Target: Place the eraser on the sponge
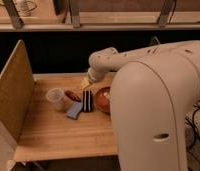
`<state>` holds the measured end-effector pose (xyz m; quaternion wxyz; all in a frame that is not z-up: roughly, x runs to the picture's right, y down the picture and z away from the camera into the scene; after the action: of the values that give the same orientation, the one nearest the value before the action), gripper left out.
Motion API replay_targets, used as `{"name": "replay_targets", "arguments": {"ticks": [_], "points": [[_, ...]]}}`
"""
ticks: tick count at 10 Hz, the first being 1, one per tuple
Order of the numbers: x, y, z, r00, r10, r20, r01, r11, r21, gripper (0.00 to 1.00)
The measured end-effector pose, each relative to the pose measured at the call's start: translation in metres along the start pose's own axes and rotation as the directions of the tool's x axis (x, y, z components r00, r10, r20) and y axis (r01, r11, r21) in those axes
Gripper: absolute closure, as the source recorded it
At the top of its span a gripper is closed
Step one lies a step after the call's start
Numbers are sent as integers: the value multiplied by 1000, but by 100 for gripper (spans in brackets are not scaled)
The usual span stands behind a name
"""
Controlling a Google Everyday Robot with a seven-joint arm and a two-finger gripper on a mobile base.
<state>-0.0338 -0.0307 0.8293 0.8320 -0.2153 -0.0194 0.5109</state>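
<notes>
My claw (86, 82) hung at the end of the arm, well above the far part of the table (58, 137), just behind the eraser (87, 100) and near the small reddish oval (72, 95). Whether the claw was released or clenched could not be told, but it carried no eraser. The eraser lay flat on the wood between the sponge (74, 110) and the bowl (104, 99), with its long axis running away from the camera. It was close along the sponge's bowl-side edge, touching or nearly so. Whether any part of it rested on the sponge could not be told, but most of it was plainly on the table. The cup (55, 97) stood just beyond the sponge on the other side.

Handling, by judgement: the eraser was probably a stiff, light block that would not deform under grip. Its smooth sides could slip if held near one end. The recommended hold was across the narrow width at mid-length, so that the block stayed level. Clearance was tight, with the sponge on one flank and the bowl on the other. The sponge was likely soft and light. It would yield and could shift under a push, so the eraser needed a gentle set-down, lengthwise and centred on it.
</notes>
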Motion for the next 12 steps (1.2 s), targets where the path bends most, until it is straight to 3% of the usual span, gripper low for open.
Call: {"name": "replay_targets", "arguments": {"ticks": [2, 4, 7, 11, 12], "points": [[-3, -4, 15, 1000, -8, -7, 8, 1000, -7, 30], [-5, 3, 38, 999, -29, -39, 27, 999, -37, 30], [-5, 1, 70, 998, -9, -67, 5, 998, -65, 30], [-4, -1, 69, 997, -9, -71, 4, 998, -61, 30], [1, -10, 69, 997, 7, -81, -10, 999, -40, 30]]}}
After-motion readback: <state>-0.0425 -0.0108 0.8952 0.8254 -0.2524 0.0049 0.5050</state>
